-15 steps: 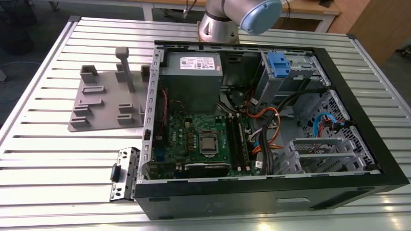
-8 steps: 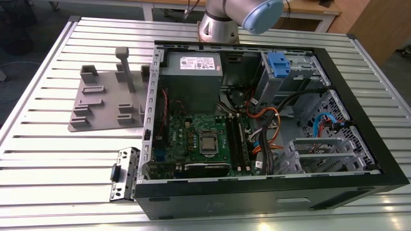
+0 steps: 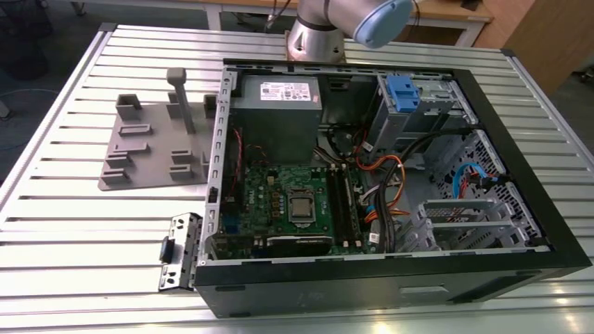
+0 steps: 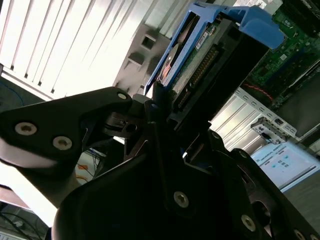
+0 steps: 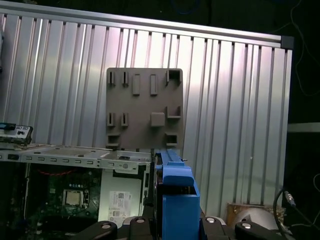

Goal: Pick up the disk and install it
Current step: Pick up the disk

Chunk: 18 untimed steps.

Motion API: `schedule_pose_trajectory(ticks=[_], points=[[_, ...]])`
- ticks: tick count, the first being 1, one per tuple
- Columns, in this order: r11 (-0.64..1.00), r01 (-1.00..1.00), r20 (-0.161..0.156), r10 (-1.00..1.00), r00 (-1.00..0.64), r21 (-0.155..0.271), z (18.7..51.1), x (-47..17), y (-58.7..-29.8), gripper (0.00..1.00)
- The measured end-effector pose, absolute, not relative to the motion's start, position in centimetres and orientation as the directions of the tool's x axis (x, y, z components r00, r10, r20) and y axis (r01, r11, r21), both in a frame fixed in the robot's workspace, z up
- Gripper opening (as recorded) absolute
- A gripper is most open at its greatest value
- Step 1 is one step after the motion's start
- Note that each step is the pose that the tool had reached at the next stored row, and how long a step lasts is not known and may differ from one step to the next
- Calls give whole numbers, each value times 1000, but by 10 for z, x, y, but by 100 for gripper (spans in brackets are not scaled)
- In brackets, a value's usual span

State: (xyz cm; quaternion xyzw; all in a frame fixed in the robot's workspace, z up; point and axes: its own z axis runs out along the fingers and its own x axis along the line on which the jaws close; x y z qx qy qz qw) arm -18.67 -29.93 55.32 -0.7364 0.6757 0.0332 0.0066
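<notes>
The arm [image 3: 320, 31] rises from its base, its gripper [image 4: 182, 117] clamped on the disk [image 4: 210, 62]

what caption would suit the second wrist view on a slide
Fingers clamped on the disk, with the motherboard beyond it

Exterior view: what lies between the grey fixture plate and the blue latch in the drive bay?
In the exterior view, the case wall and the grey power supply box with a white sticker lie between them.
</notes>
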Motion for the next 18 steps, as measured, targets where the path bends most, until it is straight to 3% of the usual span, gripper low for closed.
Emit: schedule_pose_trajectory(ticks=[18], points=[[-87,-996,-57,-995,85,35,550,-123,-306,36]])
